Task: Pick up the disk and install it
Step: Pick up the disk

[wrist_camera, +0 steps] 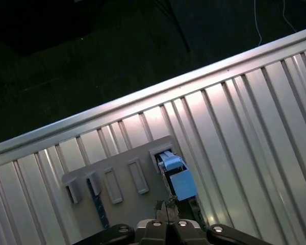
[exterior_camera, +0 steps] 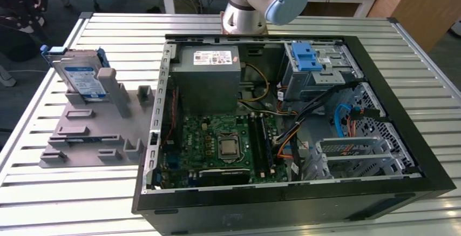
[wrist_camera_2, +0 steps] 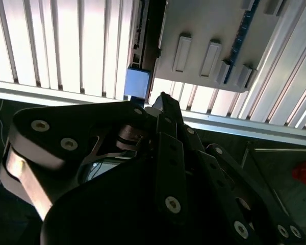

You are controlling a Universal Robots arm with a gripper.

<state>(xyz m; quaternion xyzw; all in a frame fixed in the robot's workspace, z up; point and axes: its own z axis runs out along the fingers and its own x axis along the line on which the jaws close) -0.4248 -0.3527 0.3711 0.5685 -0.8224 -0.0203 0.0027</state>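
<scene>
The disk [exterior_camera: 78, 76], grey with a white and blue label and a blue frame, stands on edge in a grey fixture [exterior_camera: 90, 133] at the exterior view's left. In both wrist views I see it from above, as a blue block [wrist_camera: 179, 179] [wrist_camera_2: 137, 81] at the end of the fixture [wrist_camera: 120, 186] [wrist_camera_2: 204, 35]. My gripper [wrist_camera: 166, 210] [wrist_camera_2: 162, 98] hangs well above the disk, shut with nothing in it. A black part [exterior_camera: 21, 4] at the exterior view's top left looks like the gripper.
An open computer case [exterior_camera: 403, 155] lies on the slatted metal table [exterior_camera: 94, 203]. Inside it are a grey power supply box [exterior_camera: 209, 79], a motherboard [exterior_camera: 216, 149] and a drive bay with a blue latch [exterior_camera: 306, 58]. The table edge [wrist_camera: 143, 99] borders dark floor.
</scene>
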